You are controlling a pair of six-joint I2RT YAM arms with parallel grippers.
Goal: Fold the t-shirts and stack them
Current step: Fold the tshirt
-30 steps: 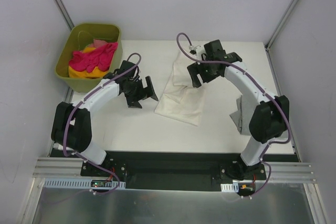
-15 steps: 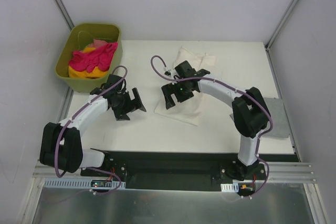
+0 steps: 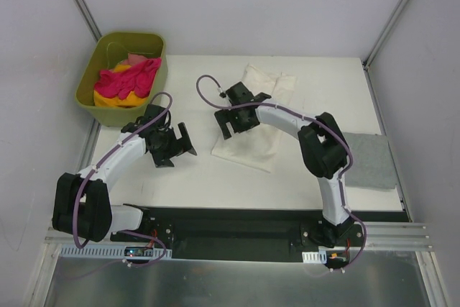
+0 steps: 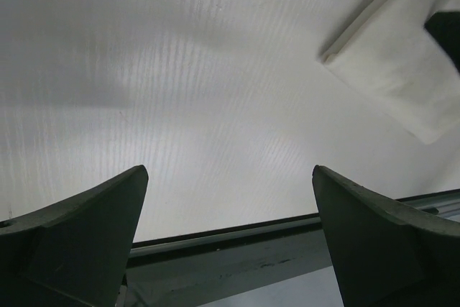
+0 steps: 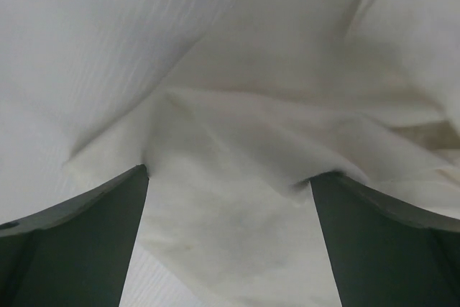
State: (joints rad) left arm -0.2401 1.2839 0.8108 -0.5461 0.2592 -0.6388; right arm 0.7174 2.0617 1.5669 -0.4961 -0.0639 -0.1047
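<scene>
White worktop [image 3: 180, 177] carries the work. The largest shirt, the cream shirt [image 3: 253, 145], lies across its middle, part folded into a long slanting shape with rumpled layers. The olive tub [image 3: 129, 34] sits at the far left corner with a pink shirt [image 3: 129, 78] heaped over a yellow shirt [image 3: 113, 101]. A grey shirt [image 3: 366, 159] lies folded flat at the right edge, well apart from the cream one.

The right gripper [image 3: 233, 126] hangs low over the cream shirt's left side, fingers spread, cloth bunched beneath them and nothing pinched. The left gripper [image 3: 176, 150] is also spread wide, over bare worktop just left of the shirt, holding nothing.

This cloth looks light, limp and thin: it will sag, drag and crease rather than keep a shape. A pinch through a single layer would likely peel the fold apart, so the better hold is probably at a corner or folded edge, taking all layers together, with both grippers sharing the span.
</scene>
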